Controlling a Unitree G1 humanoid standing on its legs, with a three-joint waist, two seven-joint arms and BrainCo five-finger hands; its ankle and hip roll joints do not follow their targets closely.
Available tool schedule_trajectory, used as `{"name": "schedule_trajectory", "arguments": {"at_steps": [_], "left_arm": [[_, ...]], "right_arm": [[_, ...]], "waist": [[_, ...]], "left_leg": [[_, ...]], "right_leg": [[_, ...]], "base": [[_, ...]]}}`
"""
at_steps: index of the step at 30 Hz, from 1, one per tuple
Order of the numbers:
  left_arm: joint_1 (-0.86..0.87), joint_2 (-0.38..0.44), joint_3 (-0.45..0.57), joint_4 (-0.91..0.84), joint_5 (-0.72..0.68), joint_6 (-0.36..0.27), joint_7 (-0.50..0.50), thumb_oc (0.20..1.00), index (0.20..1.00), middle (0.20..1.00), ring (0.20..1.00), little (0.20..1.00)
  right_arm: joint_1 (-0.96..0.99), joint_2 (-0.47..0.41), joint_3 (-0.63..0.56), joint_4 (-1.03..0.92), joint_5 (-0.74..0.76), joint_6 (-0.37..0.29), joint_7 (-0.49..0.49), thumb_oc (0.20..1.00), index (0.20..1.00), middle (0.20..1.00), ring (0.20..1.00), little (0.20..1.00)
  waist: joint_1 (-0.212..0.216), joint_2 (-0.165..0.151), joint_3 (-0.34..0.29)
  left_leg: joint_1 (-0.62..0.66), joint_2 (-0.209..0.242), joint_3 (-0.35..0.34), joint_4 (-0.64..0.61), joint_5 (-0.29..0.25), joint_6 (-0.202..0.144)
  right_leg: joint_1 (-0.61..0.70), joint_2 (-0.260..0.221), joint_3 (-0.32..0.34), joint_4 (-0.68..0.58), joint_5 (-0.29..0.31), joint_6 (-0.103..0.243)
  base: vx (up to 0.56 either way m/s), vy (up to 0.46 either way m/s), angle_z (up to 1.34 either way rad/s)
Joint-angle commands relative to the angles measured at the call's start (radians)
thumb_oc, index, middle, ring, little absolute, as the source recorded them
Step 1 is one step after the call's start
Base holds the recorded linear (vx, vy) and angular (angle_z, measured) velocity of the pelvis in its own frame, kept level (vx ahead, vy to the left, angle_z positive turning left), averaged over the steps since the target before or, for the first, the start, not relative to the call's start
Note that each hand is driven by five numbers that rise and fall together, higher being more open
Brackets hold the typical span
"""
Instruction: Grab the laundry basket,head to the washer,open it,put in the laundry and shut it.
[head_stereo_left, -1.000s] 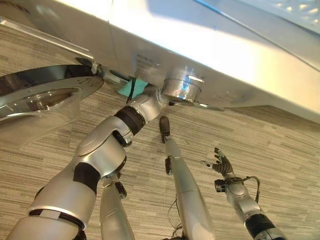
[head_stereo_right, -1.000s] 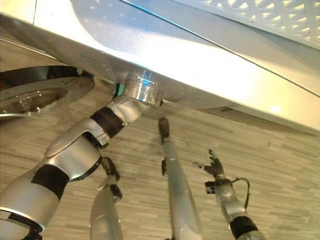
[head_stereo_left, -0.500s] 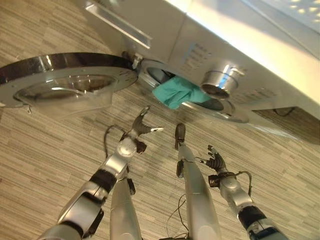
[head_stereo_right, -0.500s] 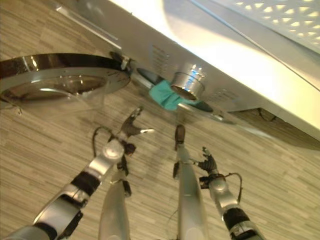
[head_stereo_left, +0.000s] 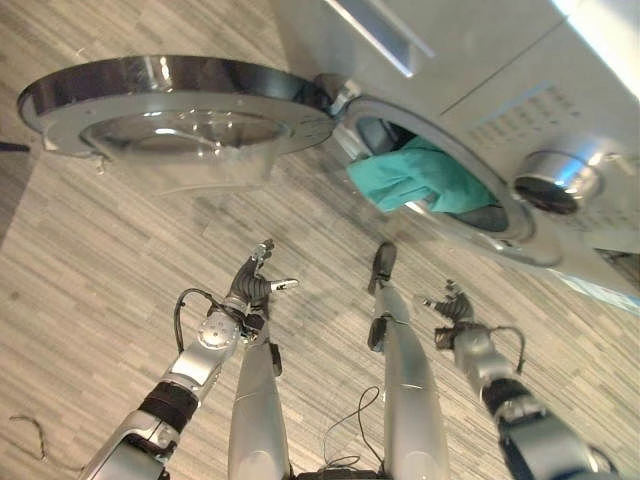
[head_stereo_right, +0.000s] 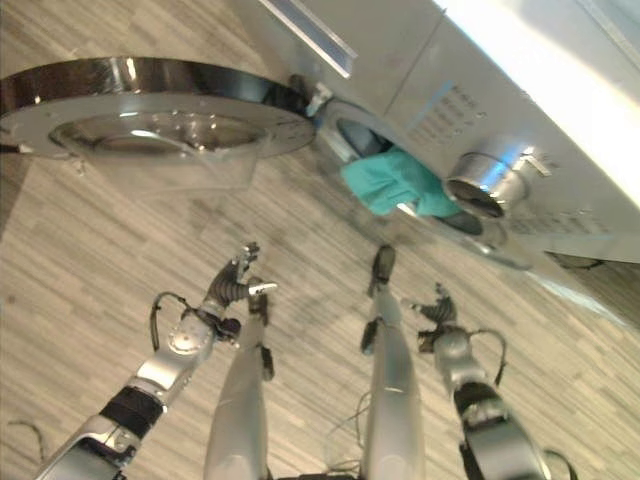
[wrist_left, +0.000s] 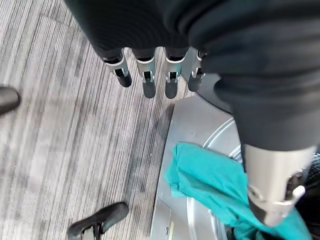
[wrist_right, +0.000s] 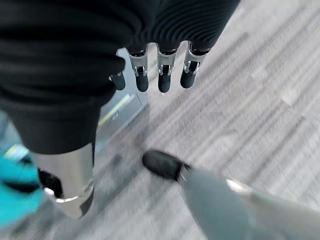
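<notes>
Left hand (head_stereo_left: 250, 291) empty, teal laundry (head_stereo_left: 415, 175) overhanging washer (head_stereo_left: 480, 90)

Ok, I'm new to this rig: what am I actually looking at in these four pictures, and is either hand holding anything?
The two wide pictures come from the robot's head camera, looking down. They show a silver washing machine with its round glass door swung open, and a teal cloth hanging out of the drum opening over the rim. The floor is striped wood-look flooring.

The other two pictures come from cameras on each wrist, looking along the fingers.

The left hand and the right hand both hang low over the floor, apart from the machine, fingers relaxed. Neither holds anything. The door is not yet shut.
</notes>
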Motion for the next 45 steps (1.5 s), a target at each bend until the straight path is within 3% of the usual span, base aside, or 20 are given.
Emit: {"name": "schedule_trajectory", "arguments": {"at_steps": [1, 6, 15, 24, 29, 35, 36, 37, 38, 45], "left_arm": [[0.089, 0.017, -0.006, -0.097, -0.081, -0.041, -0.065, 1.000, 1.000, 1.000, 1.000, 1.000], [0.086, 0.021, -0.015, -0.148, -0.119, -0.045, -0.102, 1.000, 1.000, 1.000, 1.000, 1.000], [0.089, -0.014, -0.034, -0.157, -0.146, -0.036, -0.117, 1.000, 1.000, 1.000, 1.000, 1.000], [0.091, -0.015, -0.061, -0.222, -0.184, -0.053, -0.103, 1.000, 1.000, 1.000, 1.000, 1.000], [0.086, -0.006, -0.057, -0.256, -0.221, -0.067, -0.101, 1.000, 1.000, 1.000, 1.000, 1.000], [0.083, 0.004, -0.051, -0.264, -0.235, -0.076, -0.097, 1.000, 1.000, 1.000, 1.000, 1.000], [0.082, 0.002, -0.050, -0.260, -0.238, -0.077, -0.096, 1.000, 1.000, 1.000, 1.000, 1.000], [0.081, -0.001, -0.049, -0.261, -0.241, -0.076, -0.098, 1.000, 1.000, 1.000, 1.000, 1.000], [0.079, 0.001, -0.050, -0.264, -0.241, -0.076, -0.099, 1.000, 1.000, 1.000, 1.000, 1.000], [0.063, 0.007, -0.061, -0.281, -0.257, -0.083, -0.110, 1.000, 1.000, 1.000, 1.000, 1.000]], "right_arm": [[-0.020, -0.082, 0.004, 0.047, 0.075, 0.007, -0.002, 1.000, 1.000, 1.000, 1.000, 1.000], [-0.104, -0.129, -0.020, 0.162, 0.146, 0.017, 0.024, 1.000, 1.000, 1.000, 1.000, 1.000], [-0.195, -0.102, -0.088, 0.208, 0.284, -0.001, 0.043, 1.000, 1.000, 1.000, 1.000, 1.000], [-0.347, -0.265, -0.141, 0.214, 0.419, -0.055, -0.038, 1.000, 1.000, 1.000, 1.000, 1.000], [-0.405, -0.378, -0.132, 0.222, 0.436, -0.073, -0.068, 1.000, 1.000, 1.000, 1.000, 1.000], [-0.440, -0.400, -0.088, 0.242, 0.442, -0.068, -0.049, 1.000, 1.000, 1.000, 1.000, 1.000], [-0.459, -0.381, -0.079, 0.245, 0.468, -0.072, -0.032, 0.442, 0.442, 0.442, 0.442, 0.442], [-0.464, -0.371, -0.081, 0.246, 0.482, -0.074, -0.025, 0.382, 0.382, 0.382, 0.382, 0.382], [-0.471, -0.363, -0.082, 0.247, 0.500, -0.078, -0.019, 0.200, 0.200, 0.200, 0.200, 0.200], [-0.519, -0.314, -0.065, 0.194, 0.565, -0.127, 0.001, 0.200, 0.200, 0.200, 0.200, 0.200]], "waist": [[0.049, 0.055, -0.059], [0.093, 0.085, -0.067], [0.142, 0.115, -0.083], [0.208, 0.162, -0.092], [0.217, 0.184, -0.094], [0.219, 0.181, -0.102], [0.222, 0.173, -0.105], [0.222, 0.170, -0.106], [0.222, 0.167, -0.108], [0.221, 0.146, -0.116]], "left_leg": [[-0.064, 0.005, 0.019, 0.109, -0.100, 0.007], [-0.098, -0.011, 0.005, 0.104, -0.093, 0.009], [-0.136, -0.027, -0.024, 0.108, -0.090, 0.016], [-0.187, -0.039, -0.060, 0.077, -0.054, 0.009], [-0.228, -0.039, -0.075, 0.062, -0.023, 0.001], [-0.266, -0.034, -0.082, 0.064, -0.013, -0.001], [-0.276, -0.031, -0.085, 0.063, -0.013, 0.000], [-0.278, -0.031, -0.086, 0.062, -0.014, 0.000], [-0.281, -0.030, -0.089, 0.062, -0.014, 0.001], [-0.269, -0.028, -0.102, 0.056, -0.014, -0.001]], "right_leg": [[-0.049, -0.051, 0.063, -0.030, -0.080, 0.103], [-0.068, -0.072, 0.051, -0.021, -0.085, 0.108], [-0.093, -0.093, 0.047, 0.015, -0.109, 0.113], [-0.149, -0.107, 0.045, 0.049, -0.143, 0.120], [-0.210, -0.100, 0.062, 0.104, -0.177, 0.113], [-0.258, -0.082, 0.075, 0.143, -0.197, 0.102], [-0.260, -0.077, 0.070, 0.137, -0.197, 0.099], [-0.259, -0.075, 0.069, 0.135, -0.197, 0.098], [-0.256, -0.072, 0.068, 0.131, -0.197, 0.097], [-0.221, -0.057, 0.063, 0.101, -0.193, 0.094]], "base": [[-0.01, 0.014, 0.19], [-0.01, 0.031, 0.20], [0.01, 0.031, 0.10], [0.00, 0.003, 0.12], [-0.01, -0.028, 0.13], [0.00, -0.042, 0.10], [0.00, -0.094, 0.06], [0.00, -0.096, 0.04], [0.01, -0.067, -0.01], [0.00, -0.046, -0.01]]}}
